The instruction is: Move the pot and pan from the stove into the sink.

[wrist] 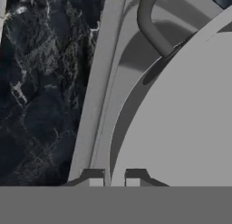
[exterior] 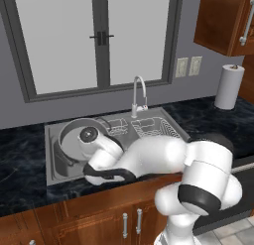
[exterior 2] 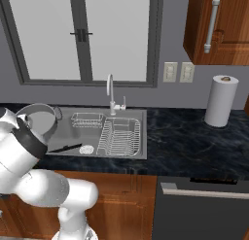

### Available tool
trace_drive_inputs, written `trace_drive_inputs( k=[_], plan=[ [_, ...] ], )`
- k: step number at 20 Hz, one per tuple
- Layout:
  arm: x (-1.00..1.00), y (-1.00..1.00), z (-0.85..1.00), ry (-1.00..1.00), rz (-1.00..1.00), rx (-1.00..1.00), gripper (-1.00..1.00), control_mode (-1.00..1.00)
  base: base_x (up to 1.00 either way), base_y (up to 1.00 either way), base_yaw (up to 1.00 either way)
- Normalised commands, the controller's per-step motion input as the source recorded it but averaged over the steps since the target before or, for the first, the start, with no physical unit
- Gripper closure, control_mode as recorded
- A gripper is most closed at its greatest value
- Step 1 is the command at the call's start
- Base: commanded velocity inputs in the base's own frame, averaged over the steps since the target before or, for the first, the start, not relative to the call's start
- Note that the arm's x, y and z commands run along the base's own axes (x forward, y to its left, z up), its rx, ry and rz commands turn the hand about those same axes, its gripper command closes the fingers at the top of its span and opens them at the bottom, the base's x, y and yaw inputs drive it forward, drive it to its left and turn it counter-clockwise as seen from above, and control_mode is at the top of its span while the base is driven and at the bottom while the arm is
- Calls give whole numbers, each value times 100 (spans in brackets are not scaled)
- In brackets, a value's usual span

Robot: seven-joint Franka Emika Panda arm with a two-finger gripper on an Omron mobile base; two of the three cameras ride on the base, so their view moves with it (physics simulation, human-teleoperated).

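Dark marbled stone counter (exterior 2: 194, 137) is spreading around the rectangular stainless sink (exterior 2: 138, 132), whose wire dish rack (exterior 2: 119, 137) is sitting under a curved gooseneck faucet (exterior 2: 110, 91); the round grey metal pot (exterior: 79, 135) is sitting tilted inside the basin's left half, its smooth wall (wrist: 181, 119) looming close; the gripper (wrist: 114, 175) is pinching the pot's thin rim between its dark tips; the pan's thin black handle (exterior 2: 65, 148) is lying on the basin floor.

matt grey metal pot (wrist: 181, 119), brushed steel sink (exterior 2: 127, 151)
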Motion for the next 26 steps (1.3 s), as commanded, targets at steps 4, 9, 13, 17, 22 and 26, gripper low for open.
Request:
trace_drive_inputs(
  k=[4,9,13,17,22,26],
  plan=[
    [55,21,-19,0,-4,0,100,-100,0,0,0],
    [11,7,-6,0,-1,0,100,-100,0,0,0],
    [23,4,-2,0,-2,0,100,-100,0,0,0],
    [29,3,-15,0,-1,0,100,-100,0,0,0],
    [11,-20,-12,0,0,6,100,-100,0,0,0],
    [0,-28,-7,0,0,10,100,-100,0,0,0]
  ],
)
